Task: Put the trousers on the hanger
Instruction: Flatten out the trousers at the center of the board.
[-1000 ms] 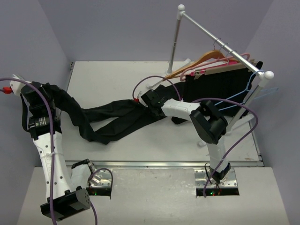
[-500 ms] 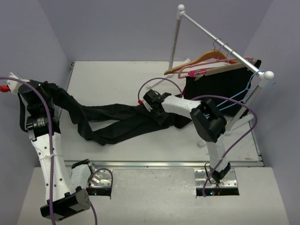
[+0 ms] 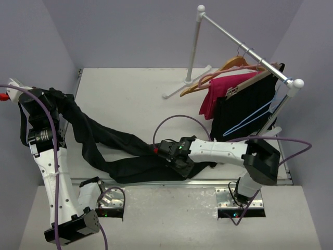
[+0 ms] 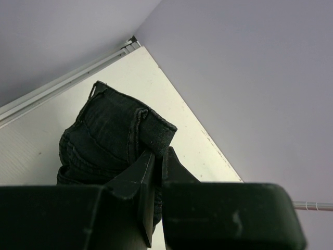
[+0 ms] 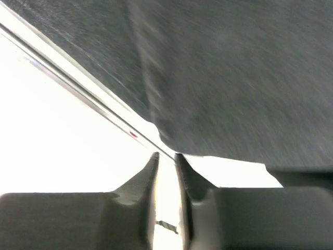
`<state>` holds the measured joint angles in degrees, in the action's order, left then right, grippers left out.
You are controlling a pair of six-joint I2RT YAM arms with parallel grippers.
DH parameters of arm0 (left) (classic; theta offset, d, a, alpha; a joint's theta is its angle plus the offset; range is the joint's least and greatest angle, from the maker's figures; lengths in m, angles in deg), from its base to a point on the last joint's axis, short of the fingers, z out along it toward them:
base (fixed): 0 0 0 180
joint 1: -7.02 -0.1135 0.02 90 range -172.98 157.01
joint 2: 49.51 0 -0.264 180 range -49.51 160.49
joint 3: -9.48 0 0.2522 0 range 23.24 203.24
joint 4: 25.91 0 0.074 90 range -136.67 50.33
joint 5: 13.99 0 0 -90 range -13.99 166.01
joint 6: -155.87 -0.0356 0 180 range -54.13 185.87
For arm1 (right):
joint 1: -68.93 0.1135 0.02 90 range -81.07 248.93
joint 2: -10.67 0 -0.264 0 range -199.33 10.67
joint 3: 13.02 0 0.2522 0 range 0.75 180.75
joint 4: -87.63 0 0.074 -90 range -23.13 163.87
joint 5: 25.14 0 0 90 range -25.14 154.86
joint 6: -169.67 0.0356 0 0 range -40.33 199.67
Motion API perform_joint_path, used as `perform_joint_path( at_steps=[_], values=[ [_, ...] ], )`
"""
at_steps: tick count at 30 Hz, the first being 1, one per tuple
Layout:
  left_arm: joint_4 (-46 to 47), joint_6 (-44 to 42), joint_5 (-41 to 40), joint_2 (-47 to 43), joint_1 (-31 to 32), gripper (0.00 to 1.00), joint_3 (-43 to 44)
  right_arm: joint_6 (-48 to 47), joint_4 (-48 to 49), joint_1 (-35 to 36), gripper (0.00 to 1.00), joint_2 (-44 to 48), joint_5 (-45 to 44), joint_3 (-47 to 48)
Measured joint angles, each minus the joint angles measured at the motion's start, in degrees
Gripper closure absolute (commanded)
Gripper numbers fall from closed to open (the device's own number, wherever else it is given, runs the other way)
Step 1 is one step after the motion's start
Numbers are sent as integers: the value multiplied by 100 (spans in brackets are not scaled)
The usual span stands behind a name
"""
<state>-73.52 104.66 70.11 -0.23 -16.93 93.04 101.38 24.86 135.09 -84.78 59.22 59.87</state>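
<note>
Clothes rack stands at the far corner of the tabletop. The hanger, tan wood with a silver hook, hangs on the rack's rail, the outermost item at the rail's higher end, with nothing on it. Just behind it on the same rail are a magenta-pink garment, then a black garment clipped to a flat wooden hanger, with a thin blue wire hanger showing in front of that. The trousers are not on the rack. They sprawl across the tabletop well apart from it, running from the wall opposite the rack down to the near edge strip, with the legs spread in a loose V. The left gripper is over by that opposite wall, raised off the tabletop, jaws clamped tight on the trousers' waistband, and the cloth hangs bunched from it. The right arm reaches low and away from the rack, with the right gripper down on the leg ends near the edge strip. Its jaws are narrow, with only a slim slit between them. The cloth edge sits right at the tips, but the wrist view is blurred, so cannot tell if any fabric is pinched.
</note>
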Motion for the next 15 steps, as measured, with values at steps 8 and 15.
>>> perform_joint_path(
  at_steps=[8, 15],
  values=[
    [13, -44, 98, 0, 1, 98, 0, 143, -612, -7, 65, 759, -1101, 670],
    [13, -109, 98, -15, 39, 97, 0, -221, -88, 6, 50, 766, -889, 785]
  ],
)
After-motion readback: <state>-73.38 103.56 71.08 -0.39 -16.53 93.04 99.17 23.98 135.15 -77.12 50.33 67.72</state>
